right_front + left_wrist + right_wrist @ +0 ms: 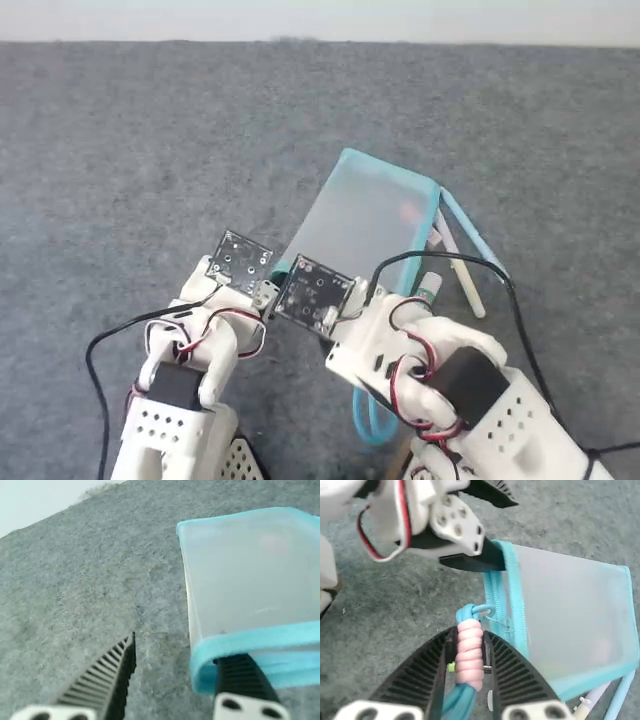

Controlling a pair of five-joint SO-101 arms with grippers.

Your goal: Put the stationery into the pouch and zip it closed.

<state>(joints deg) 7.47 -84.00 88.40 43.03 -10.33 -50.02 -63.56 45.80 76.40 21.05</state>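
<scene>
The translucent pouch (365, 225) with blue trim is mid-table with its near, zipper end held up, and a faint pink item (408, 211) shows through it. My right gripper (470, 635) is shut on the pink zipper pull (469, 652), which hangs from a blue cord at the pouch's zipper edge (512, 600). My left gripper (180, 652) is open. One of its fingers (242, 677) rests against the blue corner of the pouch (250, 595), and the other finger (107, 680) stands over bare table. A blue pen (475, 235) and a white pen (462, 275) lie outside, along the pouch's right side.
Grey felt covers the table (130, 150). Both arms (200, 370) (440, 380) crowd the near edge below the pouch. A blue cord loop (370, 425) hangs by the right arm. Black cables trail off both arms.
</scene>
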